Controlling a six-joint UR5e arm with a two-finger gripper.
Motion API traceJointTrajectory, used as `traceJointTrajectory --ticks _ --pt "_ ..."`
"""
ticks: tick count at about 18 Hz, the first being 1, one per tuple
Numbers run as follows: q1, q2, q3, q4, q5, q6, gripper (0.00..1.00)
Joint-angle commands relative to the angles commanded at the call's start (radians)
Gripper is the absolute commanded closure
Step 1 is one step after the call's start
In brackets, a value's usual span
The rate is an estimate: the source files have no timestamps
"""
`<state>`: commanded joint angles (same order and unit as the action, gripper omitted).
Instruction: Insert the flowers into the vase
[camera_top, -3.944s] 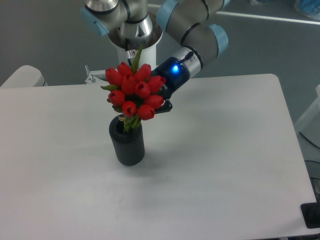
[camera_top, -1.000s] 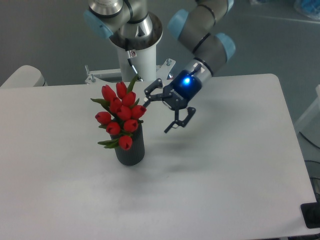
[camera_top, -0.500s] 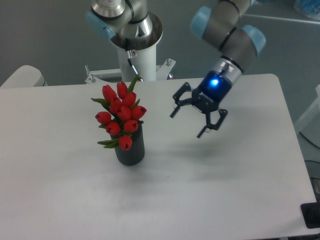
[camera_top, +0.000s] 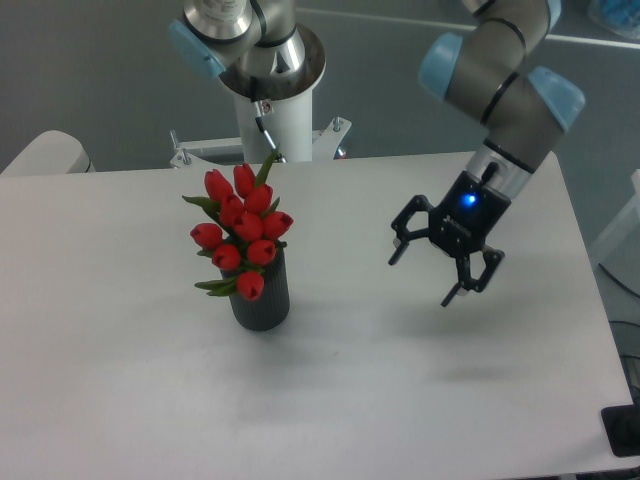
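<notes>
The flowers (camera_top: 240, 230) stand in the vase (camera_top: 262, 295), their stems down its mouth and the red buds leaning up and to the left above the rim, so the vase alone props them. The vase sits upright on the surface (camera_top: 330, 400), left of centre and in front of the arm's base (camera_top: 272, 110). The gripper (camera_top: 446, 272) hangs over the right part of the surface, well apart from the vase, its jaws spread wide and holding nothing. With the bunch seated and the gripper empty, the insertion looks complete. A tilted bunch could still tip a light vase.
</notes>
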<state>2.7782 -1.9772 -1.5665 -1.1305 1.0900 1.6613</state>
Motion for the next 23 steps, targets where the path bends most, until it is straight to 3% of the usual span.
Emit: traceJointTrajectory --ticks 3,9,13,23 --pt "-0.054 -0.043 0.063 -0.012 0.152 0.002 0.0" --pt "-0.097 -0.118 0.141 -0.006 0.26 0.008 0.0" --pt "-0.179 -0.184 0.22 -0.02 0.437 0.009 0.0" --pt "-0.209 -0.21 0.224 -0.006 0.485 0.034 0.0"
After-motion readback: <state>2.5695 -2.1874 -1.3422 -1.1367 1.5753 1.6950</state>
